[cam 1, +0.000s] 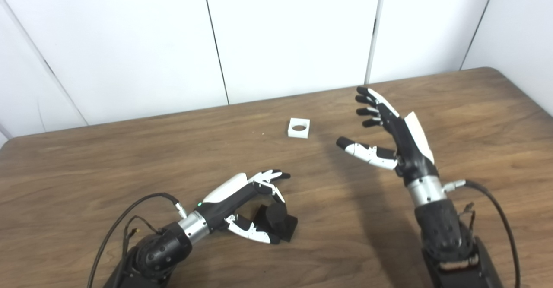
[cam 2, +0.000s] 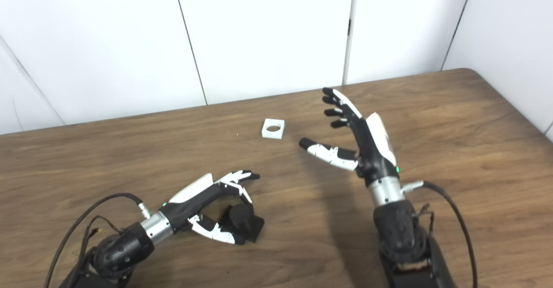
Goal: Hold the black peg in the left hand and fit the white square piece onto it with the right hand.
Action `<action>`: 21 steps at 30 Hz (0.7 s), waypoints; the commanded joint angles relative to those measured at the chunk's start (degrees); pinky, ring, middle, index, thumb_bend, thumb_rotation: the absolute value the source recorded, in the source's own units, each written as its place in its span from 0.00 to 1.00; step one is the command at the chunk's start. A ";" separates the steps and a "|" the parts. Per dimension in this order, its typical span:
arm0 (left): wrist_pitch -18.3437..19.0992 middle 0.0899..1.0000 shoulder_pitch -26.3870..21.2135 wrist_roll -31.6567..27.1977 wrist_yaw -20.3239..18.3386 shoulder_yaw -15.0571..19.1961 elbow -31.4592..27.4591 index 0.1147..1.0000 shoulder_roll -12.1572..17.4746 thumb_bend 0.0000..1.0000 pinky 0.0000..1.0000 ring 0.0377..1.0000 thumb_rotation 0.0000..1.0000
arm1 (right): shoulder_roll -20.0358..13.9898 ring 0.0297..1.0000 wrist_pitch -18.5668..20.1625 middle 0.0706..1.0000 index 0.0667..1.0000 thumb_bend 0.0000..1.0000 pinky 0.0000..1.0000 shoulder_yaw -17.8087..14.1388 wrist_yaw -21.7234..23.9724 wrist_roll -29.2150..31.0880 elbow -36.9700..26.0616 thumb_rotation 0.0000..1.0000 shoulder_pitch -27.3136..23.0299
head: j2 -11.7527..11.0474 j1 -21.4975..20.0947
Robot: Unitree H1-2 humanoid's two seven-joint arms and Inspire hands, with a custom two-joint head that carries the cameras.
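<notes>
Brown wood table [cam 1: 129, 158] w/ white wall panels [cam 1: 285, 33] behind. Black peg [cam 1: 276, 221] sits on its dark square base near the front edge, left of centre, tilted a bit. Left hand [cam 1: 246, 201] is curled around it, fingers arched over the top, thumb low at the front; looks like it touches the peg, but a firm hold can't be confirmed. White square piece [cam 1: 299, 128] w/ round hole lies flat further back, well apart from the peg. Right hand [cam 1: 389, 137] hovers to its right, fingers spread, thumb pointing toward the piece, holding nothing.
</notes>
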 commanded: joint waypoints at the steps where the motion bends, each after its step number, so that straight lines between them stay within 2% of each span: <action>1: 0.05 0.95 -0.29 1.54 -0.96 0.24 0.46 0.42 1.75 0.52 1.00 1.00 0.07 | -1.77 0.79 1.02 0.86 0.85 0.68 0.66 -0.01 1.33 -0.67 -0.79 0.42 -4.92 | 0.04 0.07; 7: 0.34 0.95 -0.07 1.44 -1.03 0.40 0.20 0.42 1.73 0.52 1.00 1.00 0.07 | -7.07 0.82 3.38 0.87 0.83 0.69 0.69 2.46 5.60 -4.28 3.31 0.44 -12.46 | 0.01 0.53; 11: 0.44 0.95 0.16 1.57 -0.91 0.39 0.20 0.42 1.55 0.52 1.00 1.00 0.07 | -10.15 0.86 5.04 0.89 0.83 0.70 0.72 5.26 9.28 -6.72 7.83 0.43 -18.77 | 0.08 0.90; 13: 0.53 0.95 0.29 1.62 -0.90 0.38 0.05 0.42 1.45 0.52 1.00 1.00 0.07 | -11.01 0.86 5.17 0.89 0.83 0.71 0.70 6.40 10.25 -7.60 9.91 0.38 -20.96 | -0.01 0.98; 15: 0.21 0.95 0.37 1.75 -0.71 0.37 0.31 0.42 1.35 0.52 1.00 1.00 0.07 | -11.91 0.86 5.41 0.89 0.84 0.70 0.68 7.99 11.50 -8.87 12.33 0.39 -23.23 | 0.00 1.05; 21: -0.01 0.95 0.64 2.05 -0.48 0.29 0.61 0.43 1.32 0.52 1.00 1.00 0.07 | -14.12 0.85 2.24 0.90 0.84 0.73 0.66 13.84 14.31 -12.16 22.21 0.41 -30.45 | -0.24 1.26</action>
